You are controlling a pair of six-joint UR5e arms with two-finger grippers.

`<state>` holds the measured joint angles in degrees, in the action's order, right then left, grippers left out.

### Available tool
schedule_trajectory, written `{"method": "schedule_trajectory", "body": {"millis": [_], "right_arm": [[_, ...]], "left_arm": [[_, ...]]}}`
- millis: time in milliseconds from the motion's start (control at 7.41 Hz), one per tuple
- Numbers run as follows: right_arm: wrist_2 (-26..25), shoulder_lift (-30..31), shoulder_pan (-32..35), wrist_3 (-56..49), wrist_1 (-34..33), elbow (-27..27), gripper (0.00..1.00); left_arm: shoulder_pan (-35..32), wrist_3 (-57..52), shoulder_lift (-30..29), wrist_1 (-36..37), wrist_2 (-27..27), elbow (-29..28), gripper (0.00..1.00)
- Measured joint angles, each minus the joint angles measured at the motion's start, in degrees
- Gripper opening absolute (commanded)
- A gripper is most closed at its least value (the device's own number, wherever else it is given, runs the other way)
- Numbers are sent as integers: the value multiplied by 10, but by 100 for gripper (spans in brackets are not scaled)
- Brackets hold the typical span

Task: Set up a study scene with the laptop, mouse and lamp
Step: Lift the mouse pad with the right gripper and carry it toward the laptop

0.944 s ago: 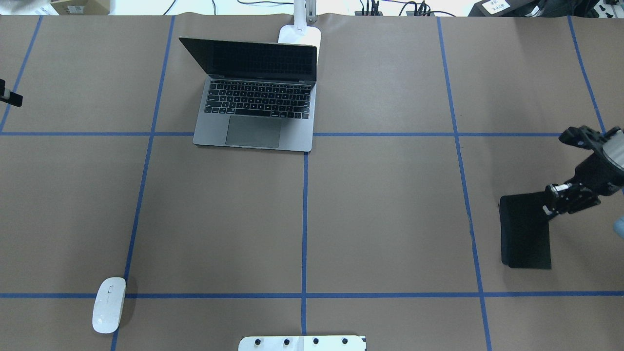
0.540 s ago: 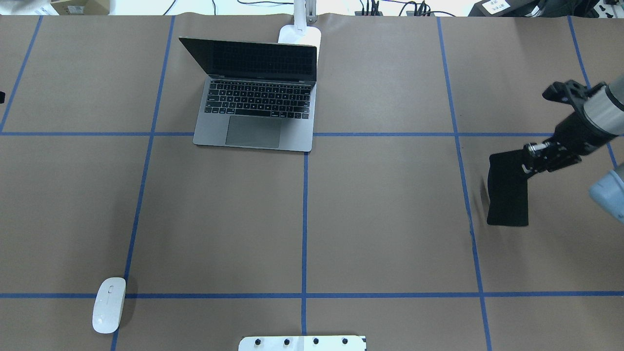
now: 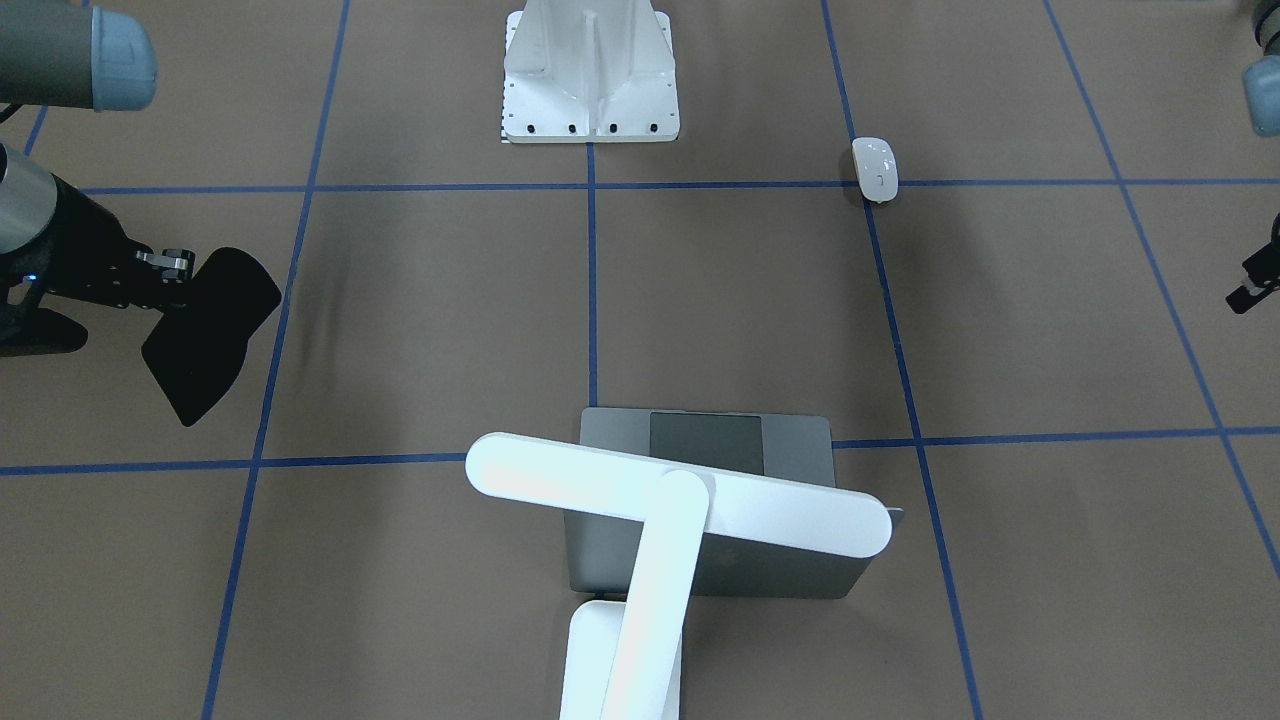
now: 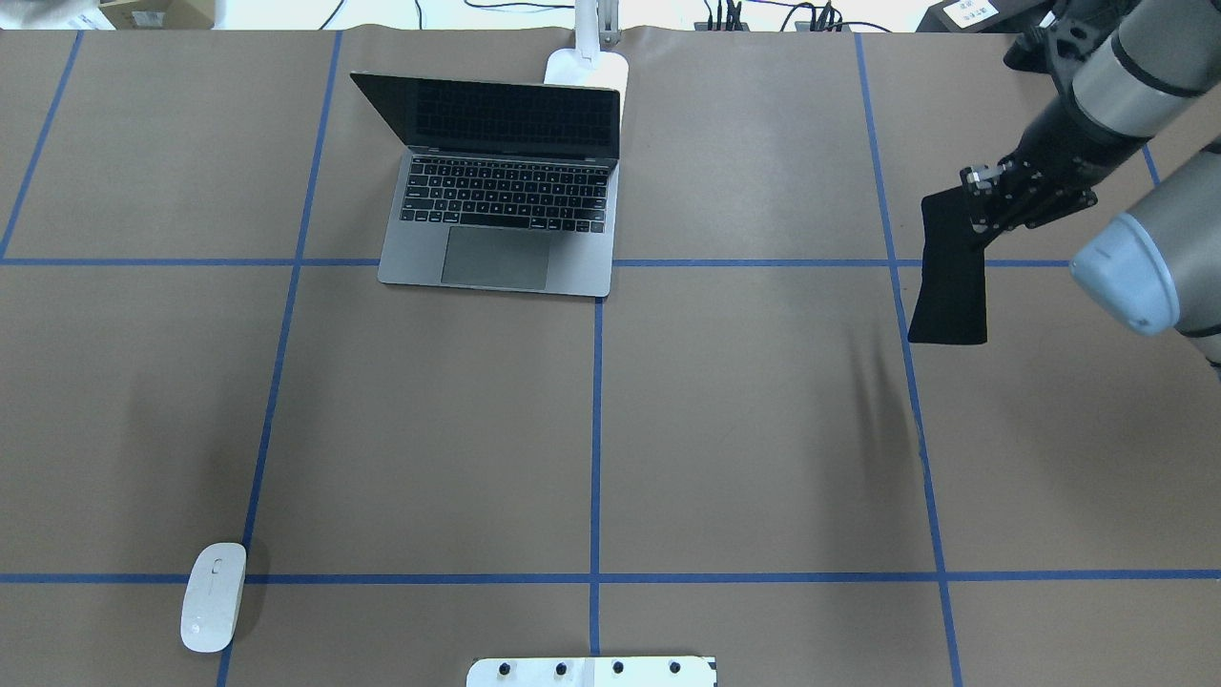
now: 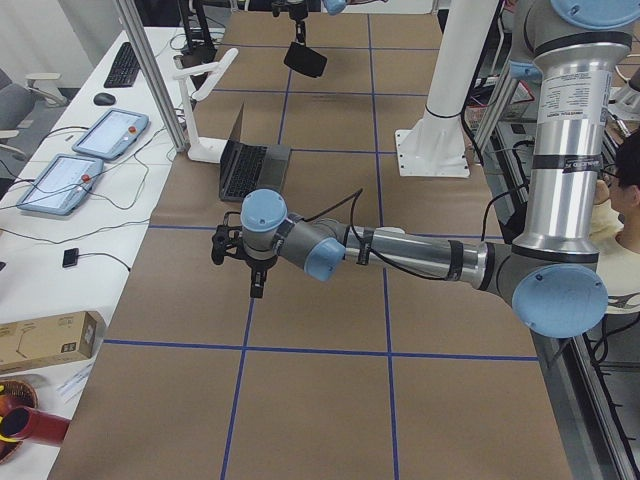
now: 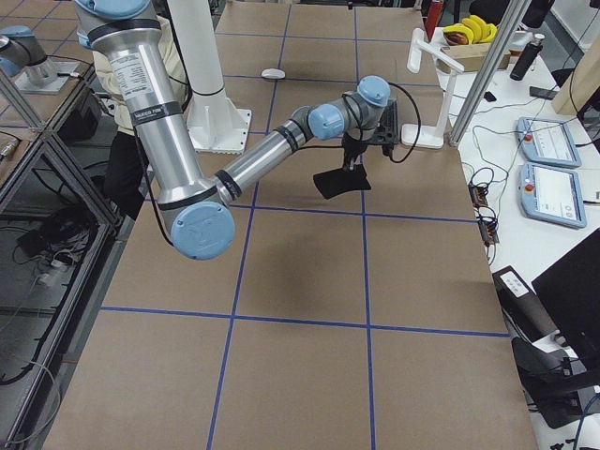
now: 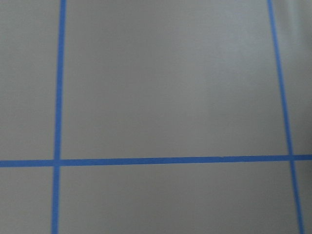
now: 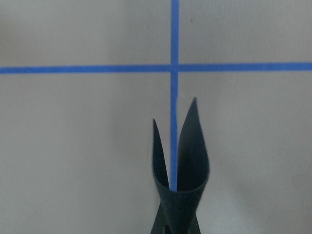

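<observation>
Partly done: finds laptop (image 4: pixel 496 258) open by lamp (image 3: pixel 600 480) at far centre, mouse (image 4: pixel 213 597) well apart at near left, unplaced. Grips pad (image 4: pixel 949 286) aloft in right claw (image 4: pixel 978 215); left claw (image 3: pixel 1255 280) is empty; cannot tell whether it is open or closed.

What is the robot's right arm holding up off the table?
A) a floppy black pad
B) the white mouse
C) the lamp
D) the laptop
A: the right end effector pinches the black pad, which hangs bent above the table, while the mouse lies alone far off.
</observation>
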<state>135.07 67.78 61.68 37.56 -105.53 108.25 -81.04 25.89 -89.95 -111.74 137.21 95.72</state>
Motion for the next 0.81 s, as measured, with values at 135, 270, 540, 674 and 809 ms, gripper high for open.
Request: {"method": "schedule_trajectory", "body": {"millis": [135, 270, 540, 674, 809], "right_arm": [[-21, -27, -1, 8, -19, 1, 0], [-34, -52, -6, 30, -29, 0, 0], [-60, -97, -38, 97, -34, -5, 0], [-71, -117, -55, 132, -33, -6, 0], [-79, -138, -68, 162, -33, -6, 0]], "left_arm": [[-1, -4, 7, 0, -3, 0, 99], [-1, -6, 13, 0, -4, 1, 99], [-2, -7, 22, -1, -4, 4, 99], [-2, -7, 24, -1, -4, 6, 99], [-2, -8, 25, -3, -4, 6, 99]]}}
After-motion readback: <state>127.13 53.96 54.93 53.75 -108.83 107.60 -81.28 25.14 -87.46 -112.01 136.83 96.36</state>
